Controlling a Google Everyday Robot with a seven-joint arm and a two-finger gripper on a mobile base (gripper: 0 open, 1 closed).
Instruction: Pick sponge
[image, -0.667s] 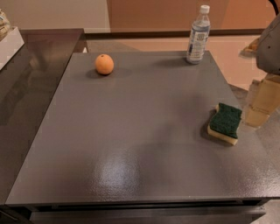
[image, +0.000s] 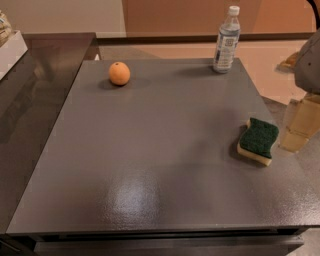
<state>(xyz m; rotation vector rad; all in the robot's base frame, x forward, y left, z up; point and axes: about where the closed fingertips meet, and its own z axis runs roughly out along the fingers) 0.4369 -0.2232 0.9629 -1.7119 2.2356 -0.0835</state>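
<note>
Pincer (image: 299, 125) at counter (image: 150, 165) right edge, dropped slightly beside sponge (image: 258, 141); sponge unmoved, grasp pending; pincer state: open.

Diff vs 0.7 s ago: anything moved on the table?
The gripper, at the right edge of the table beside the sponge, seems to have dipped slightly lower. Nothing was taken hold of. The sponge, orange and bottle stayed where they were.
</note>
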